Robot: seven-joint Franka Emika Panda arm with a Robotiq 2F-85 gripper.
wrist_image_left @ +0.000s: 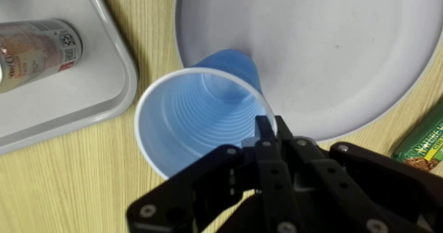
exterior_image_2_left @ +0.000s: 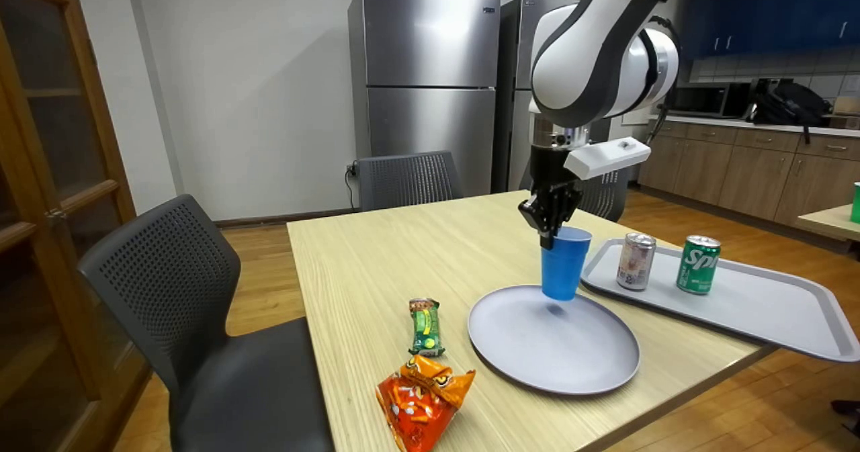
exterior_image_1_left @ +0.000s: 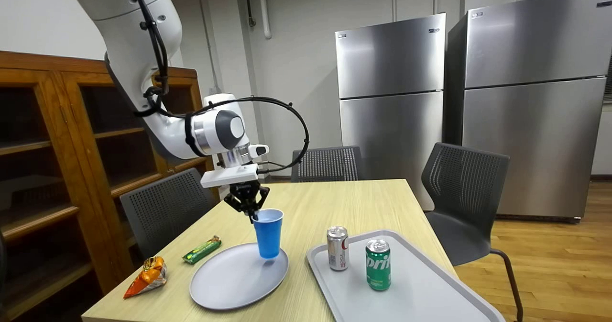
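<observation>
My gripper (exterior_image_1_left: 254, 216) is shut on the rim of a blue plastic cup (exterior_image_1_left: 268, 236), with one finger inside the cup and one outside. The cup has a light blue inside and looks empty in the wrist view (wrist_image_left: 207, 122). It is near upright, its base a little above a round grey plate (exterior_image_1_left: 229, 288), near the plate's tray-side edge, with a shadow under it. In an exterior view the cup (exterior_image_2_left: 563, 267) also hangs over the plate (exterior_image_2_left: 537, 365). The fingertips (wrist_image_left: 274, 127) pinch the rim in the wrist view.
A grey tray (exterior_image_1_left: 425, 303) beside the plate bears a silver can (exterior_image_1_left: 338, 252) and a green Sprite can (exterior_image_1_left: 378, 267). A green bar wrapper (exterior_image_2_left: 425, 328) and an orange snack bag (exterior_image_2_left: 423, 408) lie on the plate's other side. Chairs (exterior_image_1_left: 466, 207) surround the table (exterior_image_1_left: 334, 197).
</observation>
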